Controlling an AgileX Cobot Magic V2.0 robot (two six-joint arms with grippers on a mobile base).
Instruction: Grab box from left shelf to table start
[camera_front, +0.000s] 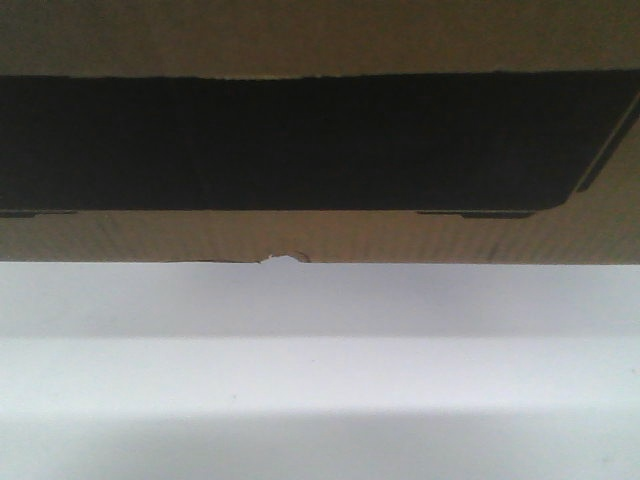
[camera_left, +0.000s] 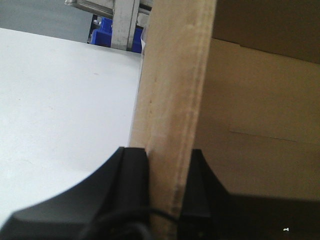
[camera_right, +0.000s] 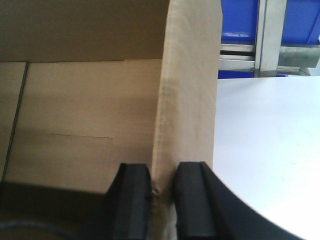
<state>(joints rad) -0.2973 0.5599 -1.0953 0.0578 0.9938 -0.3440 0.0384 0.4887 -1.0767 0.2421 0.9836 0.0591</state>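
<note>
- A large brown corrugated cardboard box (camera_front: 320, 235) with a broad black printed panel fills the upper half of the front view; its bottom edge is seen resting on the plain white smooth table (camera_front: 320, 400), with a small torn notch near mid-edge.
- A wide bare strip of white surface is left in front of that bottom edge, right across the frame.
- The left gripper (camera_left: 169, 185) is closed onto an upright cardboard wall of the box (camera_left: 172, 100); both black fingers (camera_left: 132, 190) are pressed against the wall's two faces, no gap seen.
- To the outer side of that wall, open table top (camera_left: 60, 115) runs toward its far edge; the box interior (camera_left: 255, 125) lies on the other side.
- Past the far table edge, the metal shelf rack (camera_left: 122, 22) with blue plastic bins (camera_left: 105, 30) is visible, well apart from the box wall.
- The right gripper (camera_right: 162, 197) is likewise clamped on the opposite upright box wall (camera_right: 190, 90), black pads (camera_right: 195, 195) flush on each face.
- Open white table (camera_right: 265, 150) is seen outside that wall up to the far edge, where the steel shelf upright (camera_right: 270, 35) and blue bins (camera_right: 240, 20) stand.
</note>
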